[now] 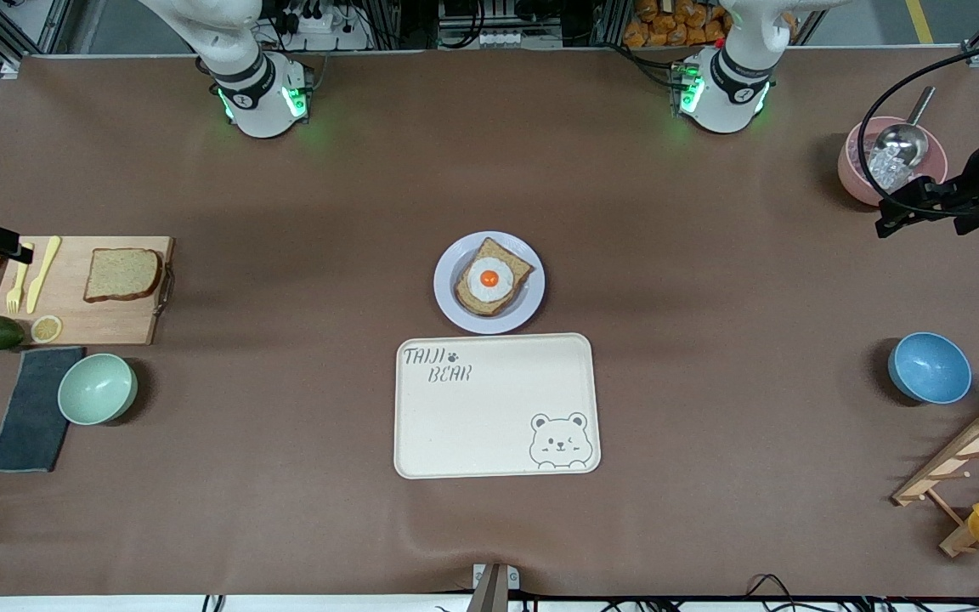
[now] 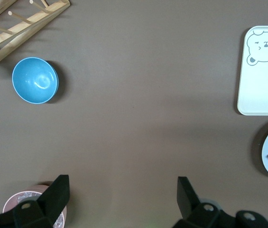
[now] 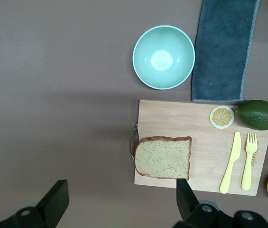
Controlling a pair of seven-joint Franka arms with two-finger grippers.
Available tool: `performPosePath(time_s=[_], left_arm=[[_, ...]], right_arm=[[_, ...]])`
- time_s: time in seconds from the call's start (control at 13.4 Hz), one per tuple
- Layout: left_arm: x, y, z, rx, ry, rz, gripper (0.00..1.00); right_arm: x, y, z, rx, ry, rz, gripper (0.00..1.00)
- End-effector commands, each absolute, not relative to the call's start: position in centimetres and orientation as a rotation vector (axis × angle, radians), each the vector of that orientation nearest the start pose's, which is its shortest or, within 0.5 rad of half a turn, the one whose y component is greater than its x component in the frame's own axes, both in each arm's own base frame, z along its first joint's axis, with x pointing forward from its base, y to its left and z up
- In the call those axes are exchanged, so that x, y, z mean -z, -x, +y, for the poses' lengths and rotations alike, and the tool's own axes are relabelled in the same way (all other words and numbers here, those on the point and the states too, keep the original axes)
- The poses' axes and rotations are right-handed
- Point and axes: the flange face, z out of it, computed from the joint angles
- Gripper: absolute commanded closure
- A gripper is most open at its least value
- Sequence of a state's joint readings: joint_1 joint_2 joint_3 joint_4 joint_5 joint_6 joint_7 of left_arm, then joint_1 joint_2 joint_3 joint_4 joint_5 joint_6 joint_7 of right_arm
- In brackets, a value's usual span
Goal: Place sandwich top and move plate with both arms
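Tan bread, the sandwich top (image 3: 163, 157), lies untouched on the wooden board (image 1: 120, 316) at the right arm's end of the table, well apart from the plate (image 1: 449, 299) (holding the egg slice) at the table's middle, so the first step has not begun. Both the right gripper (image 3: 120, 202) and the left gripper (image 2: 123, 199) hang up high with jaws wide apart. Next, I judge, the right gripper must drop and pinch the slice's edges.

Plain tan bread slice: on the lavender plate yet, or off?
Off. The plain tan bread slice lies on the wooden cutting board; the round lavender-grey plate holds only egg-topped bread.
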State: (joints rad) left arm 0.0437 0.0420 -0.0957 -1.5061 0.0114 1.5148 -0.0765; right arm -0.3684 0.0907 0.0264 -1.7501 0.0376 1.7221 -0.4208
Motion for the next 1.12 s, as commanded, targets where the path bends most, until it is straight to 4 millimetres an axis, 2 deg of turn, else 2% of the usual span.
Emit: performPosePath(time_s=[0.0, 0.45, 0.75, 1.05], left_arm=[[-62.6, -56.2, -3.0, -0.06, 3.14, -0.063, 0.0], [-62.5, -56.2, -3.2, -0.063, 3.146, -0.06, 0.0], [-62.5, -56.2, -3.1, -0.063, 3.146, -0.062, 0.0], [-62.3, -56.2, -3.2, -0.068, 3.146, -0.06, 0.0]], right_arm=[[-47.9, -53.3, -20.6, -0.121, 3.0, -0.136, 0.0], [-42.0, -50.6, -24.7, -0.122, 2.965, -0.216, 0.0], [-38.0, -49.9, -27.9, -0.112, 2.911, -0.264, 0.0], [-35.2, -49.1, -29.7, -0.115, 2.904, -0.256, 0.0]])
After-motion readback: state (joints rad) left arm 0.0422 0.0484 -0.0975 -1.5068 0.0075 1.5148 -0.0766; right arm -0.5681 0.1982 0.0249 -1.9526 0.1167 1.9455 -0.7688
